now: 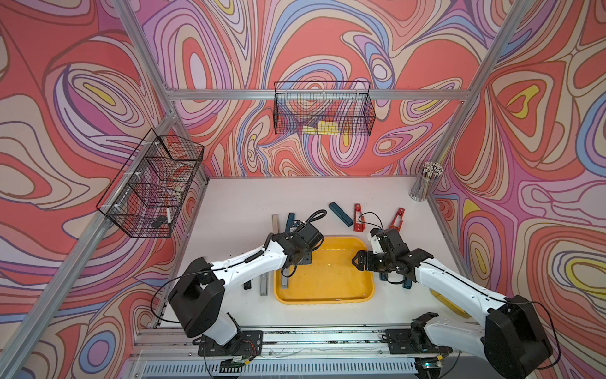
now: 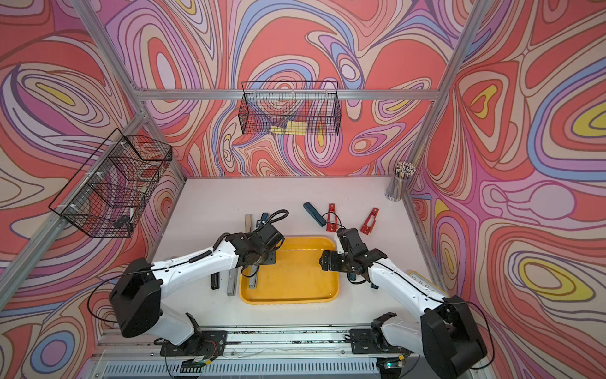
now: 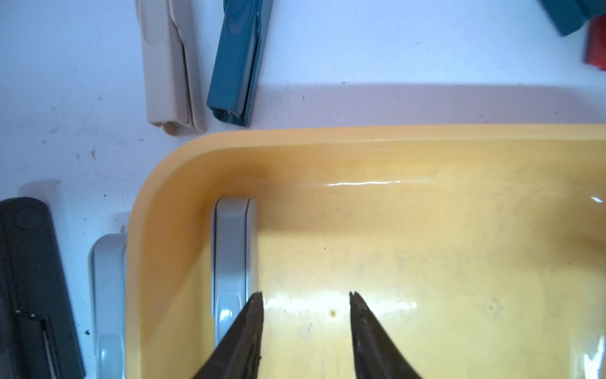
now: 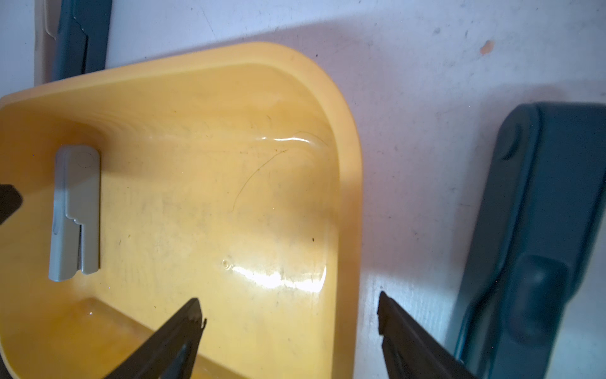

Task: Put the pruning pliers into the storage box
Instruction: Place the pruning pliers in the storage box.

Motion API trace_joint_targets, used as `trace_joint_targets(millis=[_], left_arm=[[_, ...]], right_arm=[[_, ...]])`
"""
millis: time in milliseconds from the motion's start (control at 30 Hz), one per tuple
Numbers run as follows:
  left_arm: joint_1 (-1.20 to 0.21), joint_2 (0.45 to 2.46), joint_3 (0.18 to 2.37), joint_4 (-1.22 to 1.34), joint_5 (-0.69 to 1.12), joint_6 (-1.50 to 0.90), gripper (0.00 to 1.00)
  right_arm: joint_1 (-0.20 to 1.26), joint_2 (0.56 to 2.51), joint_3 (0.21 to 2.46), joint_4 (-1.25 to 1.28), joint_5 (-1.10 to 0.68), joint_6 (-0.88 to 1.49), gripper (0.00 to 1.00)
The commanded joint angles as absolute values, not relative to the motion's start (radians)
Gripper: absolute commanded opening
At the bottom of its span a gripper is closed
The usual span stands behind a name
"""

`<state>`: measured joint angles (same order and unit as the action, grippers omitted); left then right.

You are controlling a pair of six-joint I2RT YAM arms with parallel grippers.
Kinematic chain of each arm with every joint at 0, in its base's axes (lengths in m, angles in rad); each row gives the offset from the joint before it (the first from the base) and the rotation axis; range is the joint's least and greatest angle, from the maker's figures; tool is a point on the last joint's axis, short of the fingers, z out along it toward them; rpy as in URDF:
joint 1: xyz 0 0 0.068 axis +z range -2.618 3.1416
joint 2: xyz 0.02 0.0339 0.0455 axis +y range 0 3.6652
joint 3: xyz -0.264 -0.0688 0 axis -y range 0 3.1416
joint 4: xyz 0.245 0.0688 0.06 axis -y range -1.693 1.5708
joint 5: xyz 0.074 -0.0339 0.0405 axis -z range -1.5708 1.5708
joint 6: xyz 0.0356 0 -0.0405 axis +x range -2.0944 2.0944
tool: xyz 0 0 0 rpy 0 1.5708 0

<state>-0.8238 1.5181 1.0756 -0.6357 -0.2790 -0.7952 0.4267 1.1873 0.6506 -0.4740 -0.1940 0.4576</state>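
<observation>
The yellow storage box sits mid-table. One grey pruning pliers lies inside it along the left wall. My left gripper hangs open just over that bar, which lies beside one fingertip, with only the box's floor between the tips. My right gripper is open, its fingers straddling the box's right rim. Other pliers lie on the table: black, grey, beige, teal, red and red.
A teal bar lies under my right arm, close to the box. Black wire baskets hang on the back wall and the left wall. A clear cup of white-tipped sticks stands in the far right corner.
</observation>
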Motion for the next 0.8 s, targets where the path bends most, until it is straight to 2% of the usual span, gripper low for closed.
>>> trace_joint_targets(millis=[0,467,767], left_arm=[[-0.824,1.473,1.099,-0.696,-0.289,-0.757,0.53],[-0.790,1.289,1.084,-0.982,-0.351,-0.814,0.63],[-0.725,1.189,0.993,-1.003,-0.310,-0.859,0.68]], right_arm=[[0.432,1.168,0.675,-0.488,-0.176,0.448,0.88],[0.432,1.139,0.694,-0.503,-0.170,0.439,0.88],[0.432,1.142,0.677,-0.471,-0.188,0.445,0.88]])
